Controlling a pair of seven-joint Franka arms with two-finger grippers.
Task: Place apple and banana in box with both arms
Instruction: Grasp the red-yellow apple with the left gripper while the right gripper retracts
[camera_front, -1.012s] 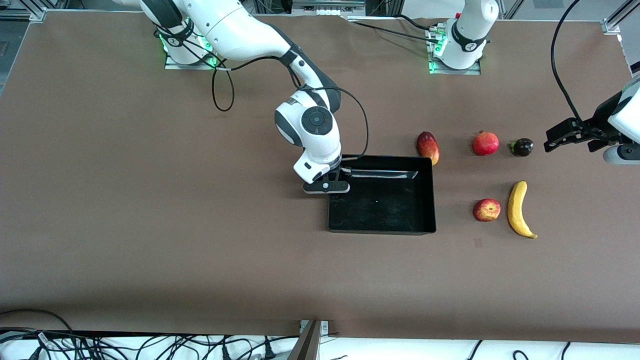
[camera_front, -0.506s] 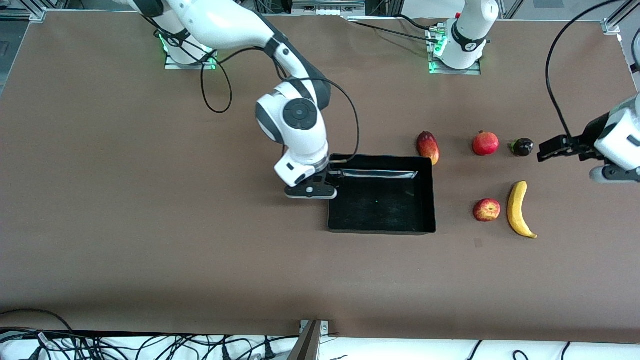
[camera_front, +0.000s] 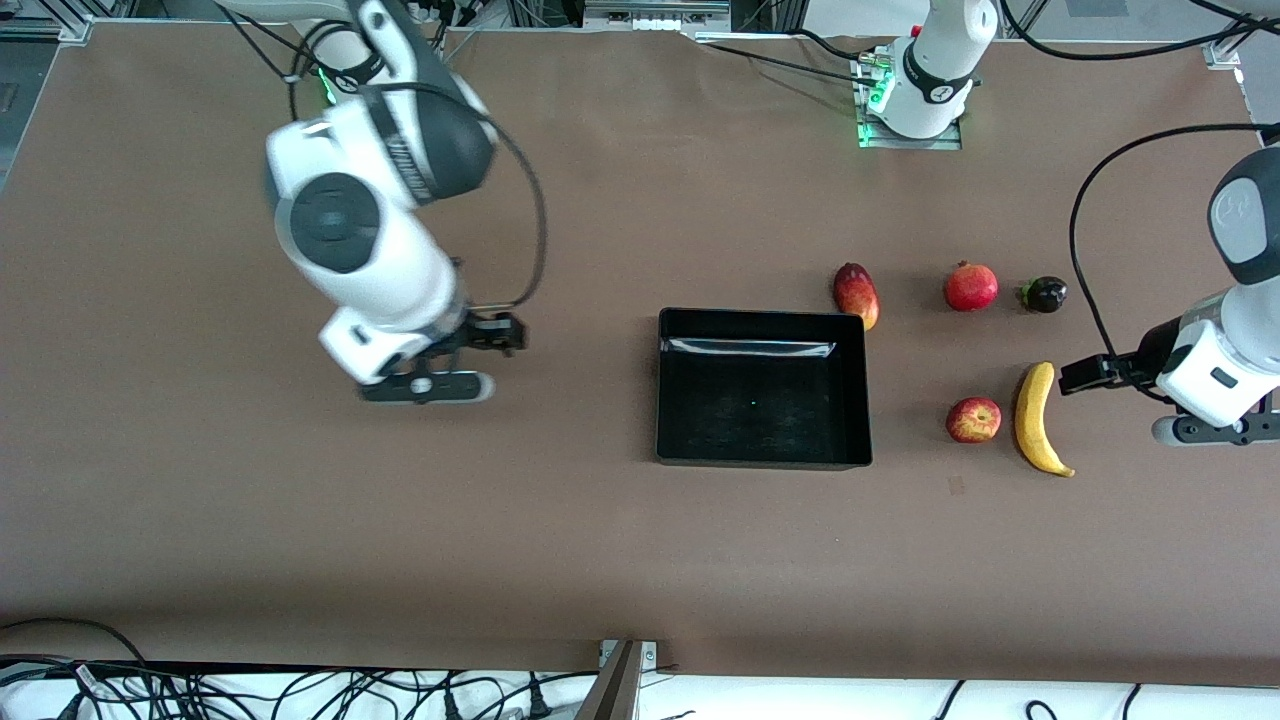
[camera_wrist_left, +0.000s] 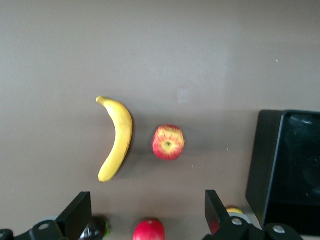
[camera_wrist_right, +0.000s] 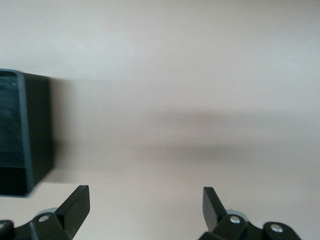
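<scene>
I'm seeing three stray fruits lying farther from the front camera than one streaked red-yellow apple (camera_front: 973, 420) and one long yellow banana (camera_front: 1039, 418): a red-yellow oval fruit (camera_front: 856, 294) touching the shallow black plastic box (camera_front: 864, 400), a plain red round fruit (camera_front: 971, 286), a small dark fruit (camera_front: 1044, 294). The left gripper (camera_wrist_left: 145, 212) is hanging wide open and empty over the table beside the banana; the right gripper (camera_wrist_right: 142, 207) is hanging wide open and empty toward the right arm's end.

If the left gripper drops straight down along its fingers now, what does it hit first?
Probably bare table. In the left wrist view the open left gripper points down between the banana and the apple; either fruit could be clipped, since depth is unclear.
</scene>
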